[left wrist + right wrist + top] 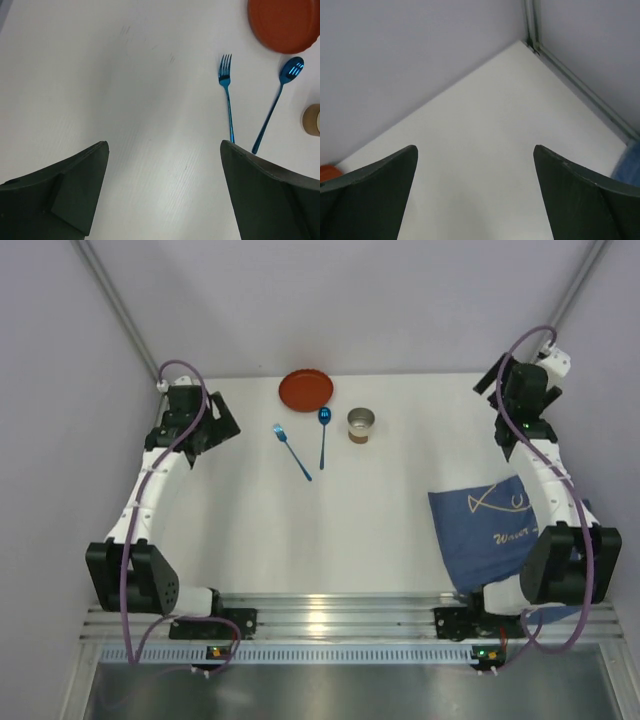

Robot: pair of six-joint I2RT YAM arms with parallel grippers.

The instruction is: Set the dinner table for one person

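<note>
The white dinner table carries a red plate at the far middle. A blue fork and a blue spoon lie just in front of it, with a small brown cup to their right. My left gripper hovers at the far left, open and empty. In the left wrist view its jaws frame bare table, with the fork, spoon and plate ahead to the right. My right gripper is open and empty at the far right corner, over bare table.
A dark blue placemat with white fish drawings lies at the near right, partly under the right arm; its edge shows in the right wrist view. Grey walls enclose the table on three sides. A metal rail runs along the near edge.
</note>
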